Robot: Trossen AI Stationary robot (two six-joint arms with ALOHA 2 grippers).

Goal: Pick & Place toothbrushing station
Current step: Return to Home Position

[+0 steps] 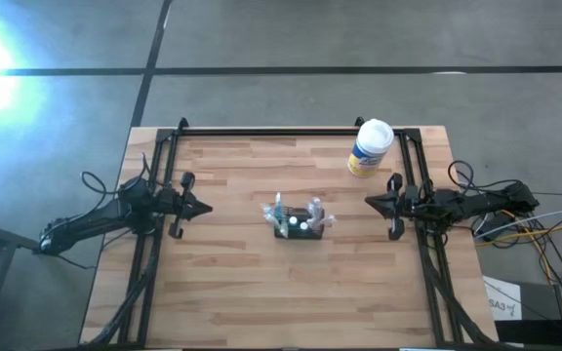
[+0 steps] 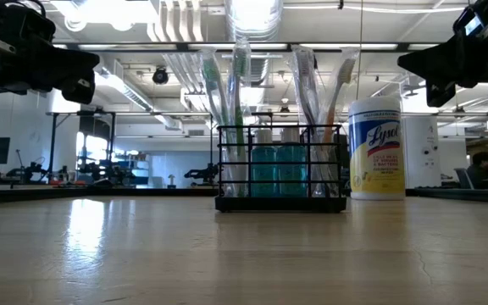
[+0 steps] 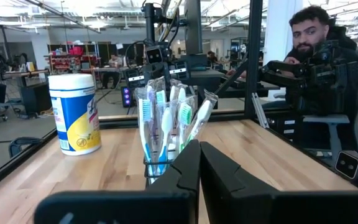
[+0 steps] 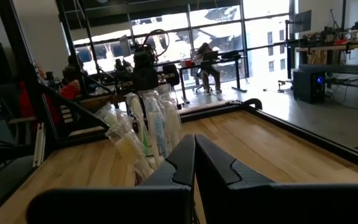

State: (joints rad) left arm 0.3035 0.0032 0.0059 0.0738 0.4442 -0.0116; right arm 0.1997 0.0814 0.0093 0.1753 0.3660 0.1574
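The toothbrushing station point(image 1: 299, 228) is a small black wire holder that stands on its base at the middle of the wooden table, with several wrapped toothbrushes and small blue bottles upright in it. It also shows in the low view point(image 2: 280, 169), the left wrist view point(image 3: 166, 134) and the right wrist view point(image 4: 143, 140). My left gripper point(image 1: 207, 208) is shut and empty, above the table to the station's left. My right gripper point(image 1: 369, 202) is shut and empty, above the table to the station's right. Both point at the station.
A white-and-yellow round wipes canister point(image 1: 370, 148) stands upright at the far right of the table, also in the low view point(image 2: 377, 148). A black frame rail point(image 1: 291, 132) runs along the far edge and both sides. A person point(image 3: 319, 37) sits beyond the table's right side.
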